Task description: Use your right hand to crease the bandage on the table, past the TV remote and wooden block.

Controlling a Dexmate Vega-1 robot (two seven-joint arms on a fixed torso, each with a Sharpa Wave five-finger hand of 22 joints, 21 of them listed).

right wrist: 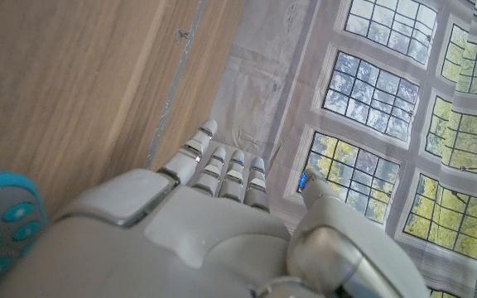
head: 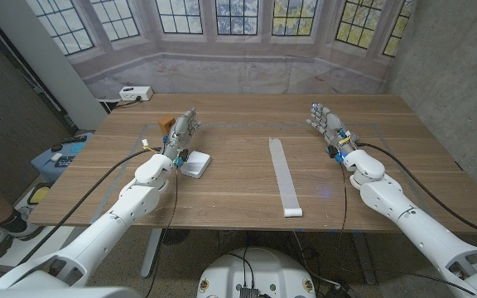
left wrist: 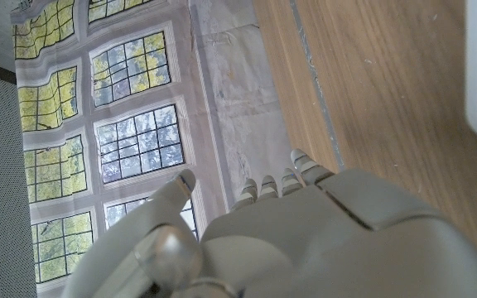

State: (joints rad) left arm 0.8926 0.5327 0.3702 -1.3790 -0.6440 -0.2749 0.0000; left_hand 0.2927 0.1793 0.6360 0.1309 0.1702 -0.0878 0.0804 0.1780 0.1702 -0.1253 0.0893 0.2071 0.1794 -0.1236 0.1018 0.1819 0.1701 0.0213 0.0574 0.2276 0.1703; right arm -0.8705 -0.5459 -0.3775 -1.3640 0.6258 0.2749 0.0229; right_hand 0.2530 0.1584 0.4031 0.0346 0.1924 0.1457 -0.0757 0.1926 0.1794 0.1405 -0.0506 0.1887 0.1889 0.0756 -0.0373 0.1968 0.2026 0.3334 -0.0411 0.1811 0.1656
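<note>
On the wooden table (head: 247, 186), the left hand (head: 184, 130) holds nothing, fingers extended, beside a small brown wooden block (head: 166, 124) and a white square object (head: 195, 164). The long white bandage strip (head: 285, 175) lies mid-table, unfolded. The right hand (head: 328, 124) holds nothing, fingers loosely apart, well clear of it.

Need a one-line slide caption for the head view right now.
Both hands, left and right, hold nothing; unrolled white bandage lies lengthwise between them on the wooden table.

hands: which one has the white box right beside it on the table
The left hand. The small white box lies on the table just by its wrist. The right hand stands apart, with the long white bandage strip lying between the two arms.
</note>
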